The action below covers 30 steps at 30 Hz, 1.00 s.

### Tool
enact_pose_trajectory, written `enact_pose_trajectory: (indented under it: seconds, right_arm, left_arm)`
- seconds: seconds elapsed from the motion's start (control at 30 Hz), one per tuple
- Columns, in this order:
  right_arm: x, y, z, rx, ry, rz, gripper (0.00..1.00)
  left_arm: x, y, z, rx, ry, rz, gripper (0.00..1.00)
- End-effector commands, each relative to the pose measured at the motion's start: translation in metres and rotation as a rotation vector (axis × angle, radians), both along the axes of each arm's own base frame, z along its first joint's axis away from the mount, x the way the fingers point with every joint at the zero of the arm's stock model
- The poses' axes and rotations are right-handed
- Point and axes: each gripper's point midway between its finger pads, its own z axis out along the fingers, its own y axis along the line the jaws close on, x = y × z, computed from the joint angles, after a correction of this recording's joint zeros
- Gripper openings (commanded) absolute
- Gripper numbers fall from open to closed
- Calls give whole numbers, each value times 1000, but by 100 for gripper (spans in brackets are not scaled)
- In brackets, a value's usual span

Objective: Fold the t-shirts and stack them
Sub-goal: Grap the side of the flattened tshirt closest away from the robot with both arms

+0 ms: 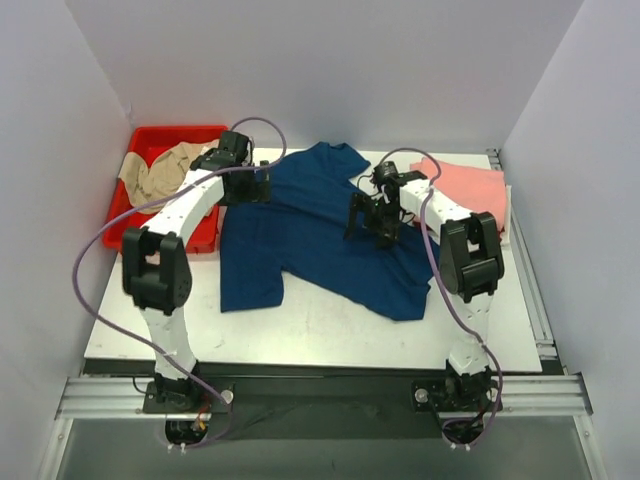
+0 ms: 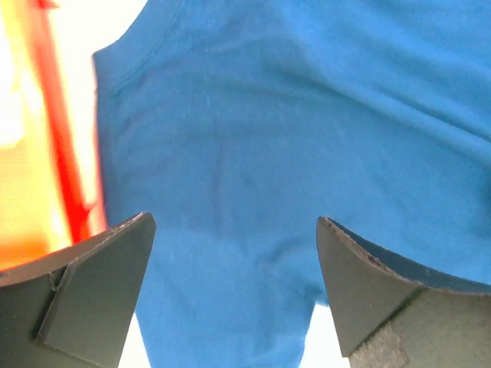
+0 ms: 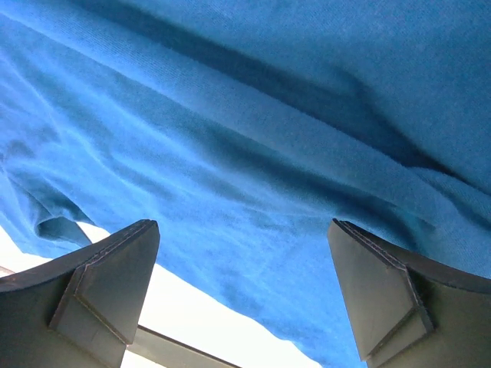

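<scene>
A navy blue t-shirt [image 1: 320, 235] lies spread on the white table, its plain side up. The beige t-shirt [image 1: 158, 172] hangs over the rim of a red bin. A salmon-pink t-shirt [image 1: 465, 188] lies at the back right. My left gripper [image 1: 246, 186] hovers open over the navy shirt's left edge near a sleeve [image 2: 253, 169], nothing between its fingers [image 2: 100, 284]. Over the shirt's right part my right gripper [image 1: 375, 222] also stands open, with blue cloth [image 3: 253, 138] and the hem edge below it.
The red bin [image 1: 205, 238] stands at the table's back left, right beside the left gripper. White walls close in on three sides. A metal rail [image 1: 530, 290] runs along the table's right edge. Bare table [image 1: 330, 335] lies in front of the shirt.
</scene>
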Motion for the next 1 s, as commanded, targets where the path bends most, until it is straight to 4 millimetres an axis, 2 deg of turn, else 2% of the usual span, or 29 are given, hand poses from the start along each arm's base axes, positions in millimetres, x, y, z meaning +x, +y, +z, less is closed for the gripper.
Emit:
enact_pose_trajectory:
  seconds: [0.0, 0.07, 0.1, 0.13, 0.17, 0.2, 0.23, 0.33, 0.37, 0.43, 0.47, 0.57, 0.6, 0.73, 0.83, 0.97]
  right_arm:
    - [-2, 3, 42, 31, -66, 12, 99]
    - [-5, 0, 43, 23, -67, 9, 99]
    - [-6, -1, 48, 20, -80, 9, 99]
    - [-8, -2, 48, 15, -82, 11, 99]
    - [-9, -4, 49, 11, -84, 8, 99]
    - [-12, -5, 48, 5, -83, 7, 99]
    - [-14, -7, 48, 0, -83, 7, 99]
    - [-20, -10, 48, -5, -81, 9, 99]
    - [-21, -11, 48, -7, -80, 7, 99]
    - [-24, -12, 48, -9, -79, 7, 99]
    - [-25, -12, 51, -9, -86, 10, 99]
    - [-29, -16, 50, -17, -84, 6, 99]
    - [-30, -16, 51, -18, -87, 6, 99]
    - [-35, -19, 50, -22, -83, -3, 99]
    - [-38, -19, 48, -25, -77, -5, 99]
    - [-40, -22, 49, -31, -80, -12, 99]
  left_arm:
    - [-43, 12, 48, 92, -174, 37, 97]
    - [-74, 15, 38, 121, -159, 46, 97]
    - [-90, 18, 49, 89, -182, 78, 97]
    - [-117, 27, 19, 111, -109, 96, 97]
    - [-129, 31, 15, 94, -98, 119, 97]
    - [-142, 34, 21, 49, -119, 168, 97]
    - [-160, 41, 4, 57, -81, 191, 97]
    - [-183, 53, 1, 10, -101, 293, 96]
    - [-198, 62, -19, 26, -62, 321, 95]
    - [-208, 76, -30, -17, -46, 417, 88]
    - [-219, 78, -46, -41, -1, 429, 84]
    - [-225, 88, -58, -112, 3, 489, 68]
    - [-232, 89, -68, -123, 18, 496, 66]
    - [-222, 80, -73, -203, -16, 456, 58]
    - [-220, 72, -79, -233, 5, 420, 56]
    - [-225, 77, -89, -205, 45, 442, 50]
